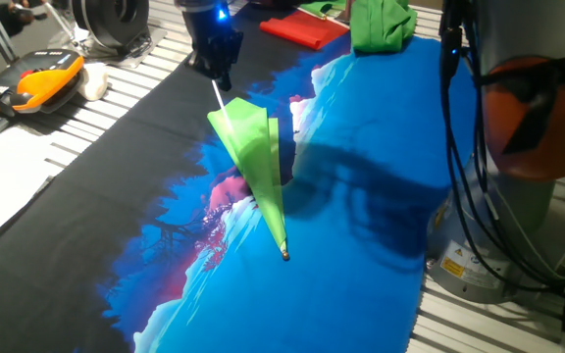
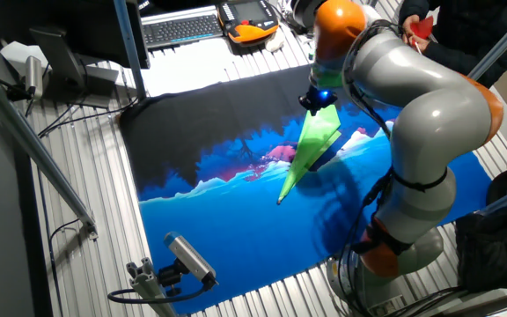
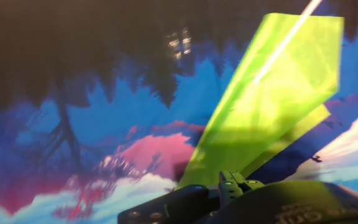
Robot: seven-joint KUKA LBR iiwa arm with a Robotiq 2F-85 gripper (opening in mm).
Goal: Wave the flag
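The flag (image 1: 255, 157) is lime-green fabric on a slim white stick, with a tiny gold knob (image 1: 284, 255) at one end. My gripper (image 1: 219, 76) is shut on nothing above the flag, which lies flat on the printed cloth. In the other fixed view the gripper (image 2: 320, 99) appears over the flag's (image 2: 311, 145) top. In the hand view the flag (image 3: 272, 106) spreads away from the fingers (image 3: 229, 185), and the white stick (image 3: 291, 34) shows through the fabric.
A blue, black and pink printed cloth (image 1: 361, 196) covers the table. A red folded cloth (image 1: 302, 29) and a bunched darker-green cloth (image 1: 381, 22) lie at its far edge. An orange pendant (image 1: 37, 83) is at the left. The arm's base (image 1: 528, 147) stands at the right.
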